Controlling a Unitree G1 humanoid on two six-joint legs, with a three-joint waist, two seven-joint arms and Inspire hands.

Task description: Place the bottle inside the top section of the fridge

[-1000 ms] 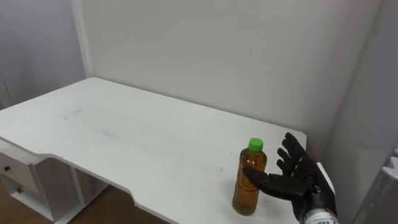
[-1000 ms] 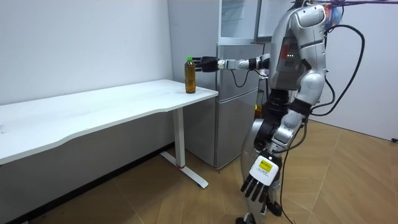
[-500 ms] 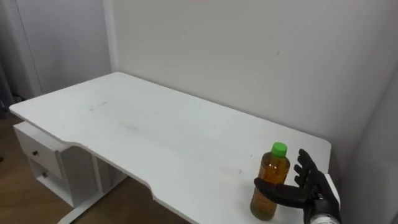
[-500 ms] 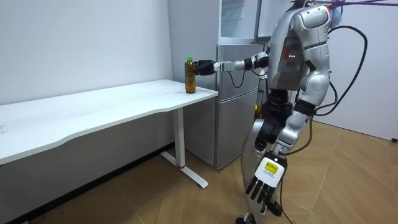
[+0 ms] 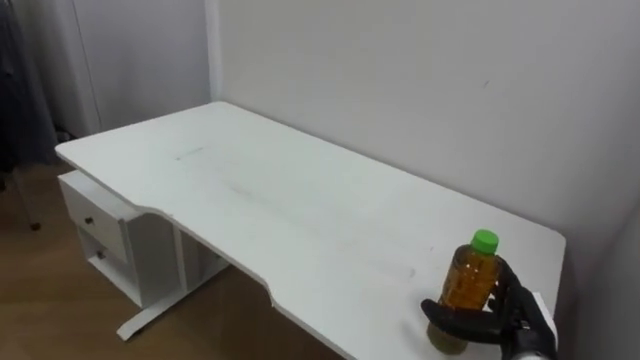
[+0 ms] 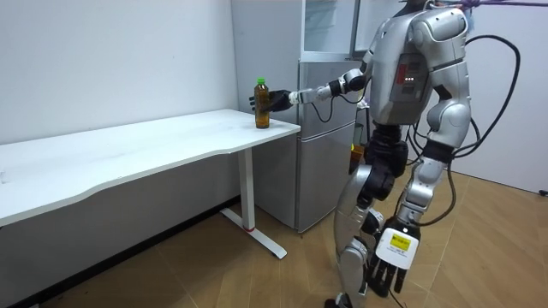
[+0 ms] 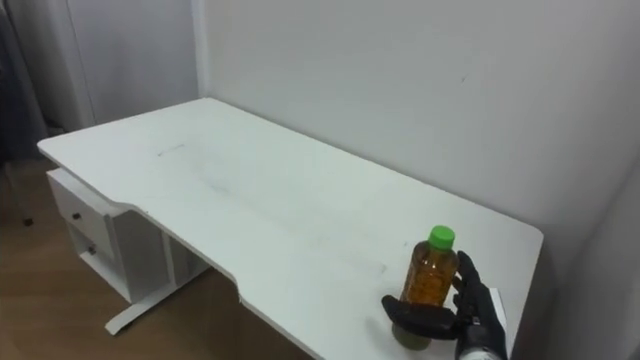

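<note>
Bottle (image 5: pixel 468 282) of amber liquid with a green cap stands upright on the white table (image 5: pixel 280 190), at its near right corner and close to the right edge. The right hand (image 5: pixel 508 322) is cupped open around the bottle low down: the thumb curls across the near side and the fingers (image 5: pixel 520 300) wrap the far right side, while the bottle's base rests on the tabletop. From there the table runs away to the far left, its front edge cut in a shallow curve. A white drawer unit (image 5: pixel 100 225) sits under the far left end, above a wooden floor (image 5: pixel 60 310). A pale wall (image 5: pixel 400 80) rises behind the table's far edge. In the room view the robot stands at the table's end with its right arm stretched out level to the bottle. Its left hand (image 6: pixel 385 272) hangs low beside its leg, fingers loose and pointing down. A grey fridge (image 6: pixel 321 154) stands just past the table's end, behind the outstretched arm.
</note>
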